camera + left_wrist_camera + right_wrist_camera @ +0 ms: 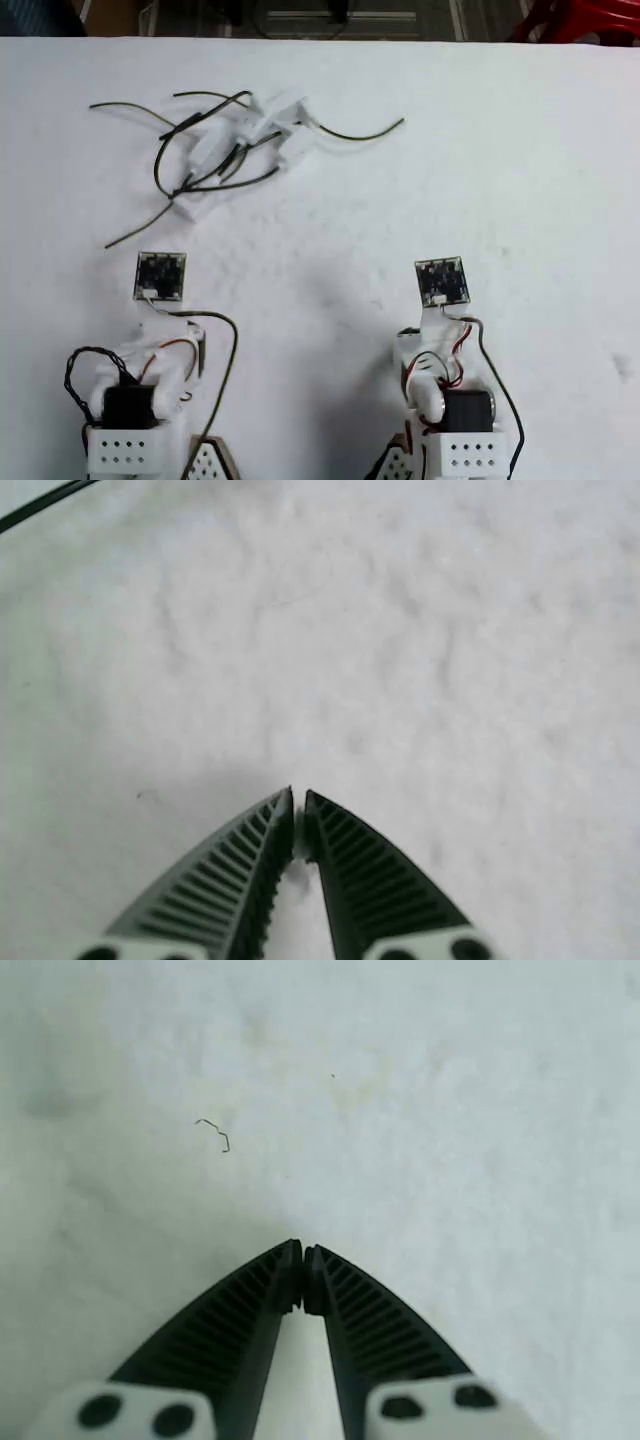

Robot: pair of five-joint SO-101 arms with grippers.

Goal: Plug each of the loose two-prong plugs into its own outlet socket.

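Plugs & sockets (245, 140) lie in one tangled heap on far side of table (520, 150), on the left arm's side, well apart from both arms. Bodies white, blocky, overlapping; can't tell plug from socket. Thin dark leads (360, 133) loop out either side. Left gripper (298, 798): ribbed fingers tip to tip, nothing between, over tabletop. Right gripper (300, 1252): same, tips together; tiny bent wire scrap (215, 1132) on surface ahead.

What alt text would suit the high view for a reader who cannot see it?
A tangled pile of white plugs and sockets with dark cords lies far left on a white table; two arms sit folded at the near edge.
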